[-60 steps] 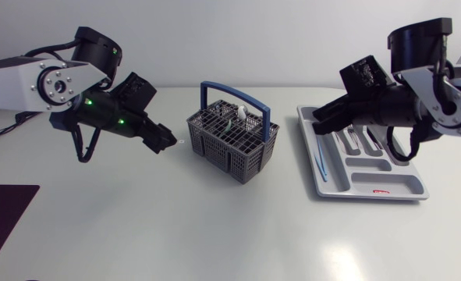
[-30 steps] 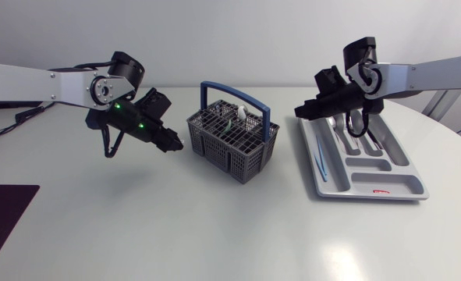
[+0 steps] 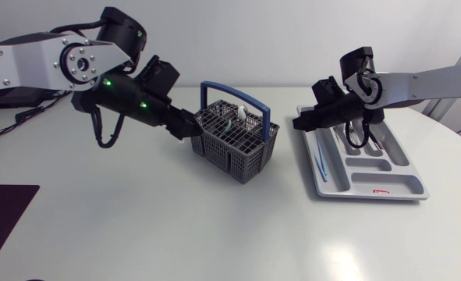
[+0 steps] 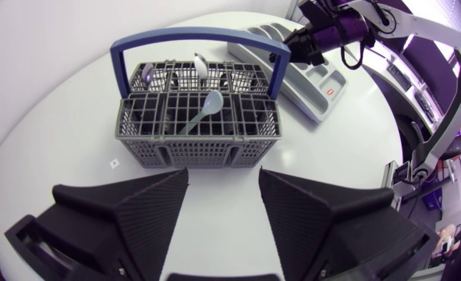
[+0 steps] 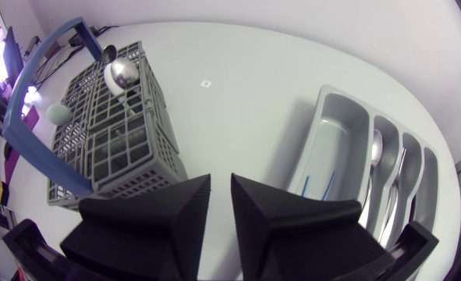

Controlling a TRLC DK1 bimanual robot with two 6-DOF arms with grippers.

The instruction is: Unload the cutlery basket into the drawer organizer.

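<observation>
Basket (image 3: 232, 148) sits frame ctr w/ spoons (image 3: 242, 112) inside (some upright); left gripper (image 3: 189, 129) beside its left wall, fingers spread, empty; right gripper (image 3: 299, 123) over tray's (image 3: 370, 186) upper-left corner, fingers slightly open, empty.

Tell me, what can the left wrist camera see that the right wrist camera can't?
Only the left wrist view shows the left claw, wide open in front of the basket, and the right arm reaching in above the organizer. Only the right wrist view looks down into the organizer's slots, where metal spoons and thin blue pieces lie. Both views show the blue-handled basket, a shiny spoon standing in it, and the grey organizer.
</observation>
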